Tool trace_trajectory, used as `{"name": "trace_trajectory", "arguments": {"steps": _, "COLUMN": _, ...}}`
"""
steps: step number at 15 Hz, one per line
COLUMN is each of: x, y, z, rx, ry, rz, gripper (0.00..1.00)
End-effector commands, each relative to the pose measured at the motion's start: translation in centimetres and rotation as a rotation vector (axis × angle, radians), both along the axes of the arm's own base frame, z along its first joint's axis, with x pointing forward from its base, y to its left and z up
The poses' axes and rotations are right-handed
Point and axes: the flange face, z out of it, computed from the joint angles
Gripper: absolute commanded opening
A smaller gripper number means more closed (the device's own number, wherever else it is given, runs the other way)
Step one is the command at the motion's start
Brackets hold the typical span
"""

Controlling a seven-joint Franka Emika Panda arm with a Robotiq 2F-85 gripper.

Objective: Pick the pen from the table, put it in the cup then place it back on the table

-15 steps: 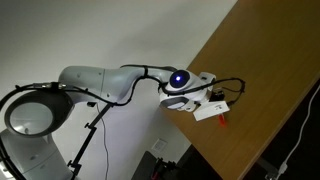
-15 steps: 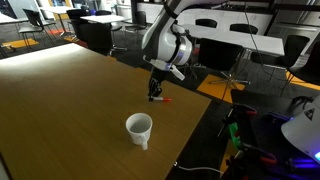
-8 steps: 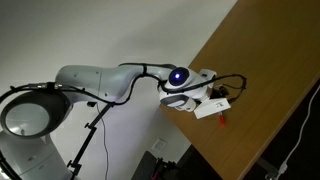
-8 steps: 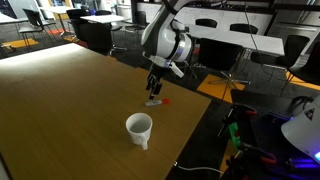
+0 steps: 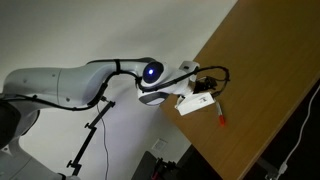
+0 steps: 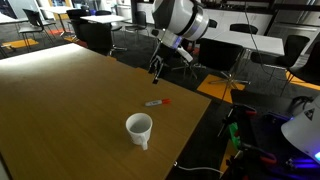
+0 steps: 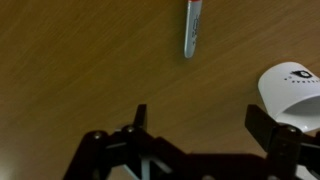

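Note:
The red-orange pen (image 6: 157,102) lies flat on the brown table (image 6: 70,100), close to its far edge, free of the gripper. In the wrist view the pen (image 7: 192,28) lies ahead of the open fingers, whitish end toward me. The white cup (image 6: 139,128) stands upright a little nearer than the pen; the wrist view shows the cup (image 7: 292,92) at the right edge. My gripper (image 6: 158,68) hangs open above the pen, well off the wood. The gripper (image 7: 200,118) has nothing between its fingers. In an exterior view the pen (image 5: 219,119) is a small red mark by the table edge.
The table edge (image 6: 195,95) runs just beyond the pen, with a drop to the floor. Office chairs (image 6: 232,60) and desks stand behind it. A tripod (image 5: 88,150) stands under the arm (image 5: 150,75). Bare wood (image 7: 80,70) spreads left of the cup.
The gripper was down on the pen at the table, nearly shut. It has opened, let the pen go and risen up and away; the pen now lies on the wood.

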Motion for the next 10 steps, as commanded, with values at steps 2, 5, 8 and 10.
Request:
{"name": "trace_trajectory", "arguments": {"steps": 2, "x": -3.7, "y": 1.3, "z": 4.9, "rx": -0.019, "ry": -0.039, "rz": -0.013, "gripper": 1.0}}
{"name": "trace_trajectory", "arguments": {"steps": 5, "x": -2.9, "y": 1.0, "z": 4.4, "rx": -0.001, "ry": -0.035, "rz": 0.005, "gripper": 1.0}}
{"name": "trace_trajectory", "arguments": {"steps": 8, "x": -3.6, "y": 1.2, "z": 4.9, "rx": 0.002, "ry": -0.039, "rz": 0.007, "gripper": 1.0}}
{"name": "trace_trajectory", "arguments": {"steps": 10, "x": -3.6, "y": 1.2, "z": 4.9, "rx": 0.002, "ry": -0.038, "rz": 0.007, "gripper": 1.0}}
